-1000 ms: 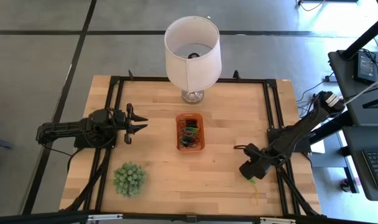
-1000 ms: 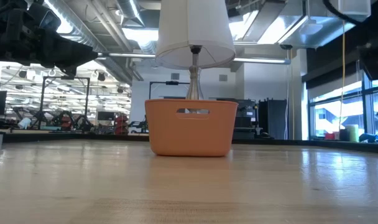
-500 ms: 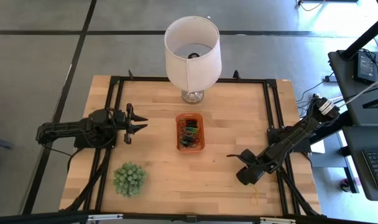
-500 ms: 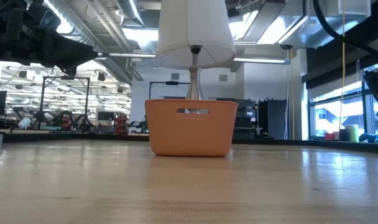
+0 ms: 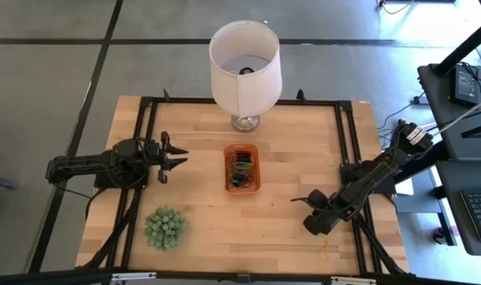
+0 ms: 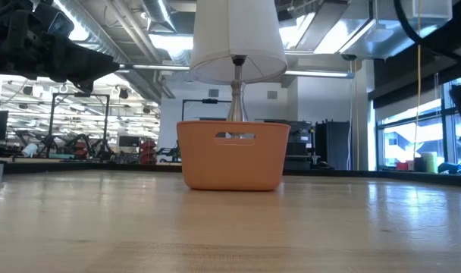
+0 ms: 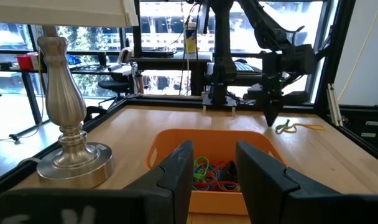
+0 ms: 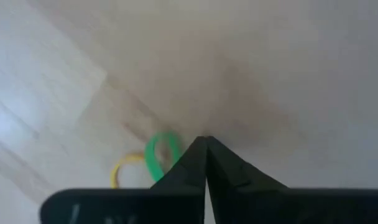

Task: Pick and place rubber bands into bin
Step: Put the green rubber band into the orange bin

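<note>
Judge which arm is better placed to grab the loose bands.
Right: its gripper hangs just above the green and yellow rubber bands. The left gripper waits beyond the bin.

floor (image 5: 51, 71): grey concrete, dark seams | windows (image 6: 412, 144): daylit | ceiling lights (image 6: 158, 34): on

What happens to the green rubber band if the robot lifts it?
The green rubber band is a thin loop, so it would probably droop and weigh almost nothing. Lying flat on the table, it likely slips past the right gripper easily.
</note>
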Available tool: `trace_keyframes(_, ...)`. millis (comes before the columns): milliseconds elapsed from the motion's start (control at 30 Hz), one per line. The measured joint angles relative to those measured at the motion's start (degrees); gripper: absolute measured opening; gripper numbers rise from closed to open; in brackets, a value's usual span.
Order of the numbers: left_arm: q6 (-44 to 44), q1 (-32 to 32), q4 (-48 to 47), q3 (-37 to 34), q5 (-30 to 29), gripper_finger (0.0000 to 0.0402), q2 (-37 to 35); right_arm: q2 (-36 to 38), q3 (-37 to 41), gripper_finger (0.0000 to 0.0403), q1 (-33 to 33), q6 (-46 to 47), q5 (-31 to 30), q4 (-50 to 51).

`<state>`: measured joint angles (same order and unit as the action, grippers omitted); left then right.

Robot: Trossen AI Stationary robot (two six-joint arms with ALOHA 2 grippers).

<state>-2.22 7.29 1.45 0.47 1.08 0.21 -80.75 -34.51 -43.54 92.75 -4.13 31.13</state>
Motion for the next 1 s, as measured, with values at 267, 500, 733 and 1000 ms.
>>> trace_keyframes(267, 0.0, -0.02, 0.0, 0.0, 0.0, 0.0114, 0.0, 5.04, -0.01, 0.0003, 0.15, -0.03, -1.86, 3.16)
trace_keyframes(500, 0.0, -0.02, 0.01, 0.0, 0.0, 0.0114, 0.0, 5.46, -0.03, 0.0033, 0.14, 0.0, -1.8, 1.32)
trace_keyframes(733, -0.01, -0.02, 0.0, 0.0, 0.0, 0.0114, 0.0, 5.48, -0.06, 0.0097, 0.14, 0.19, -1.77, -2.59)
trace_keyframes(1000, 0.0, -0.01, 0.0, 0.0, 0.0, 0.0114, 0.0, 0.31, -0.21, 0.0159, 0.16, 0.2, 4.54, -6.68)
